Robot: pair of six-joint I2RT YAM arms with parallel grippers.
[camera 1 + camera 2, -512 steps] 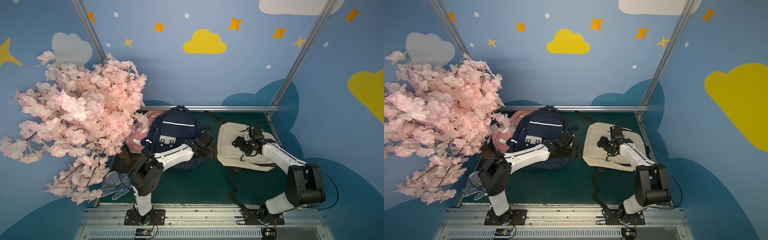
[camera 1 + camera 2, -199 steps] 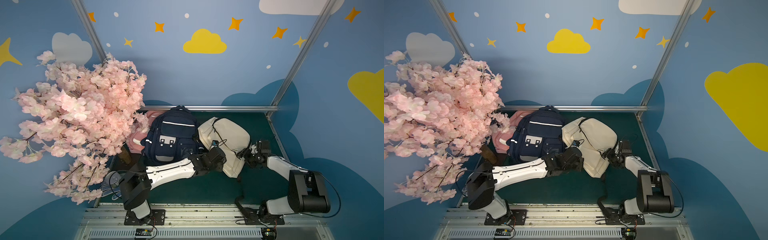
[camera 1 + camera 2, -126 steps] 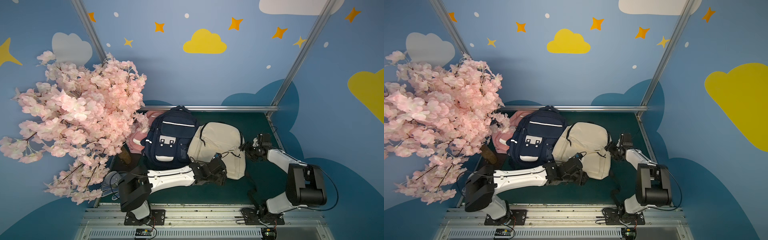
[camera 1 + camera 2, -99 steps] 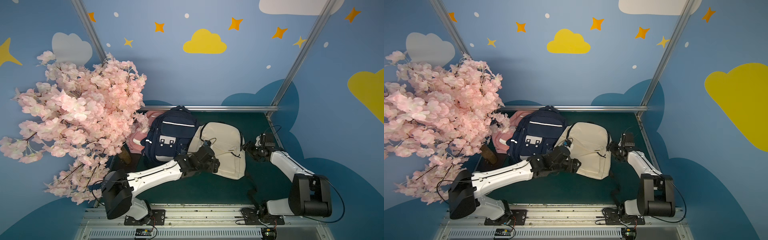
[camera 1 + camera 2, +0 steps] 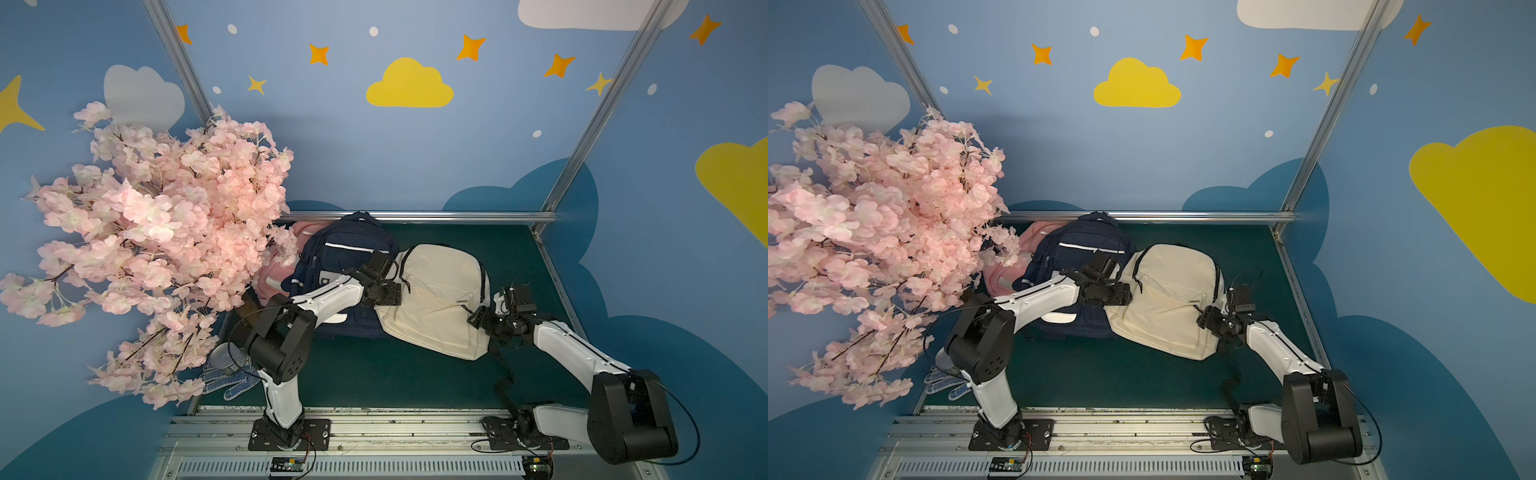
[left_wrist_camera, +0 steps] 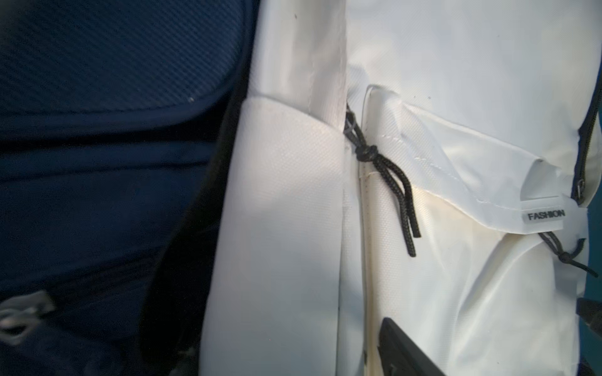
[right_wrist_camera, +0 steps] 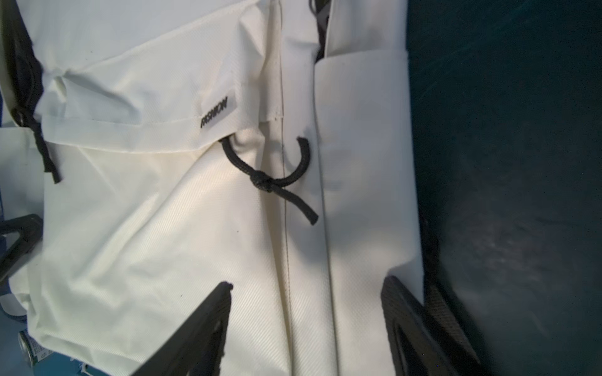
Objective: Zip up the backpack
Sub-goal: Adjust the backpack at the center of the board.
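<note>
On the green mat, against a navy backpack, lies the cream backpack, front up, creased, with knotted black cord pulls. Right gripper is spread over one side edge. Left gripper is at the opposite edge, and I cannot tell its jaws.

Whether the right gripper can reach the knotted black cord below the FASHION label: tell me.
Probably yes. The right gripper hangs open just short of the cord, with only bare fabric of the cream backpack between them; nothing covers the knot.
</note>
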